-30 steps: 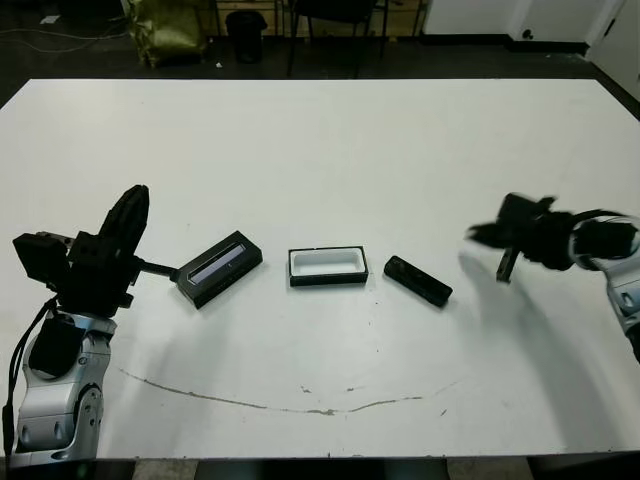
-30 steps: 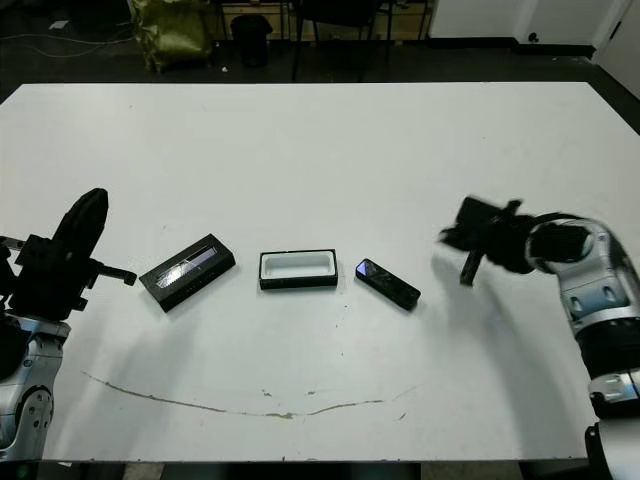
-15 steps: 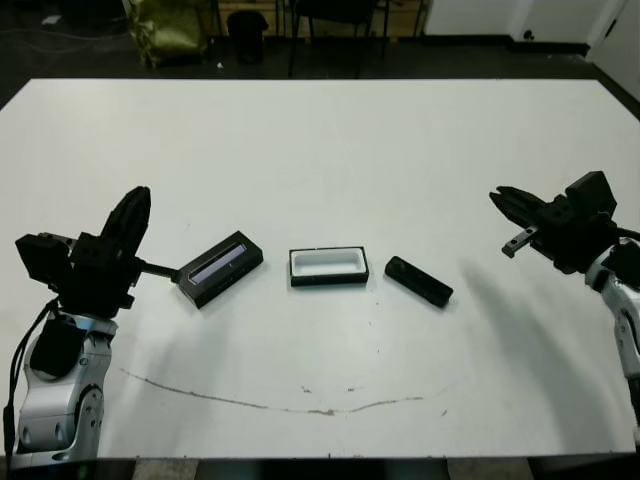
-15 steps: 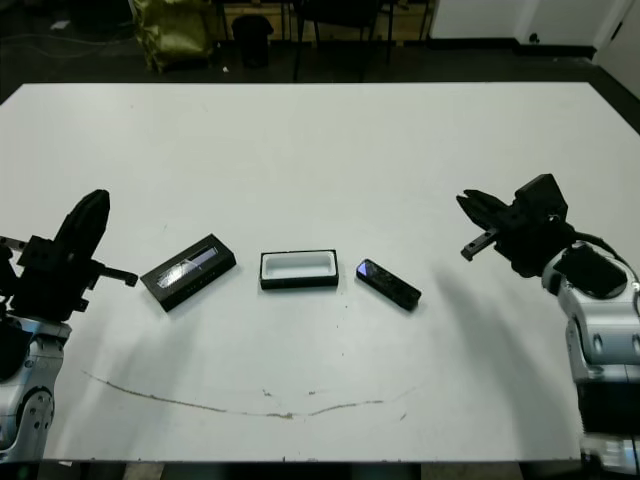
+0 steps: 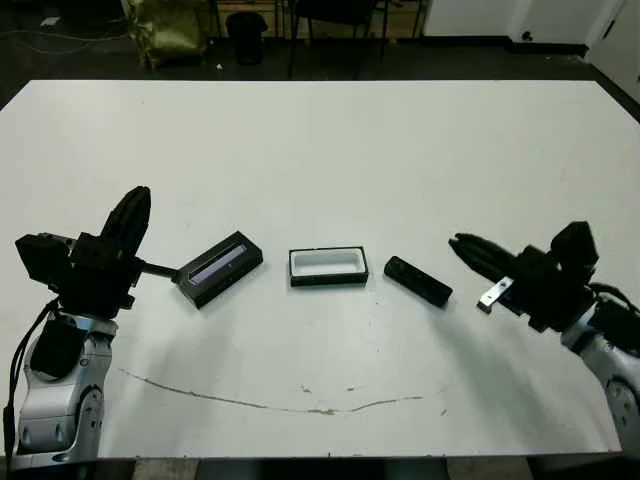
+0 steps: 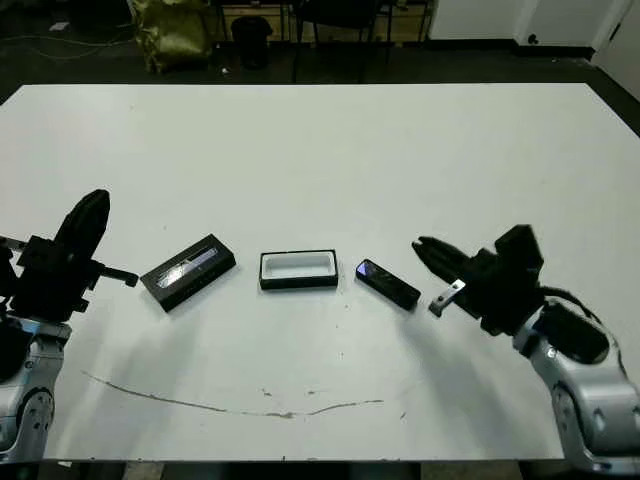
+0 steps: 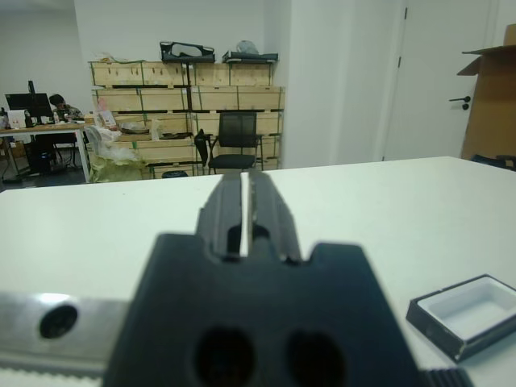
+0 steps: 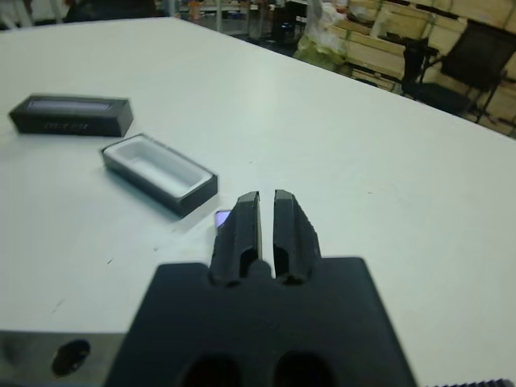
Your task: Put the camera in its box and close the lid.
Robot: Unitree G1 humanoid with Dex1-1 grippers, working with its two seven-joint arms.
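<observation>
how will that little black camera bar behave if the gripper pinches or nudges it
The camera looks like a stiff flat bar, so it probably won't flex or roll. Lying flat on the smooth table, it may slide or spin if nudged off-centre. Its low profile likely leaves little edge to pinch.

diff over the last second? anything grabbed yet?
Only the right gripper moved: it came up and in toward the camera, stopping just short of its right end. Its fingers are together and hold nothing. Nothing was grabbed or released. The left gripper, lid, box and camera stayed where they were.
</observation>
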